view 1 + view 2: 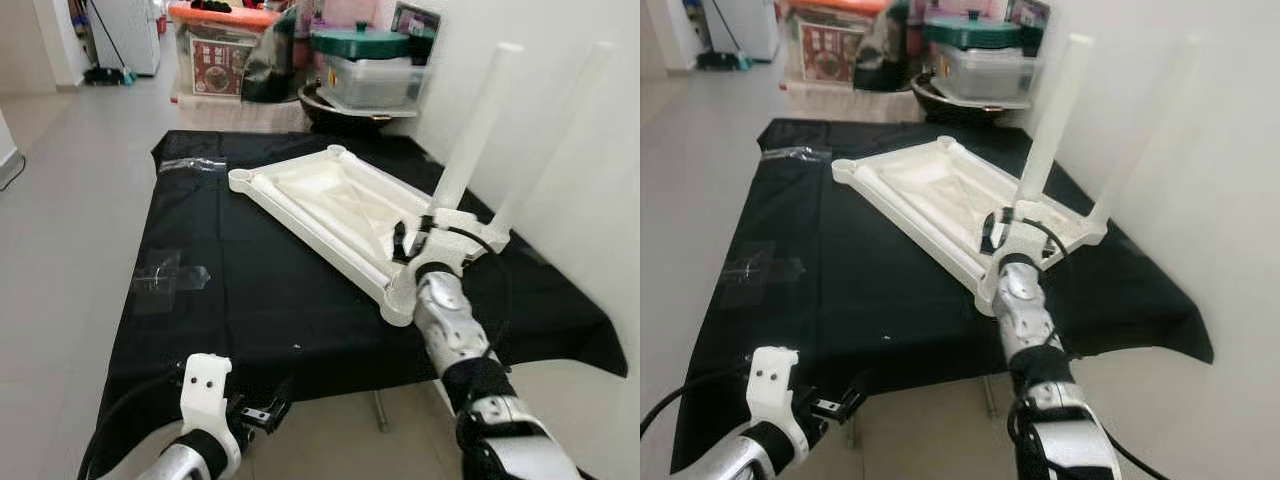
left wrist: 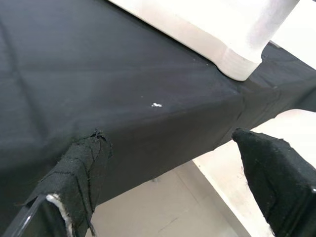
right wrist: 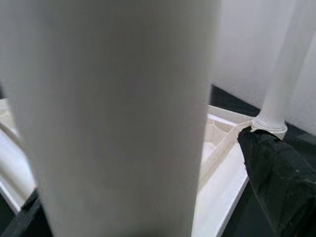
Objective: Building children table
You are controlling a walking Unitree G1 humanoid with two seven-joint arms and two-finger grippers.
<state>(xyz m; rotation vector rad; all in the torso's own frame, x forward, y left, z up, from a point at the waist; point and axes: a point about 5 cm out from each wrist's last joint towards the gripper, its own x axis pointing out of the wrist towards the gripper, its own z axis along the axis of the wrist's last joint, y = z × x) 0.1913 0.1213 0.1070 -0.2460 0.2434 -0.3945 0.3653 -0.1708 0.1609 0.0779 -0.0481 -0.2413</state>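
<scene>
Two legs (image 1: 478,125) stood fitted in the upturned tabletop (image 1: 330,200); two remained. Right gripper (image 1: 418,240) was open beside one leg; left gripper (image 2: 173,182) gaped empty.

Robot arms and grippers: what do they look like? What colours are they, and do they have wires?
Both arms are shiny silver metal with black joints. The left gripper sits on a white plastic bracket with small holes, and a black cable loops from it. The right gripper has thin black wires curling round its wrist. The fingers are black, wrapped in frayed cloth tape.
</scene>
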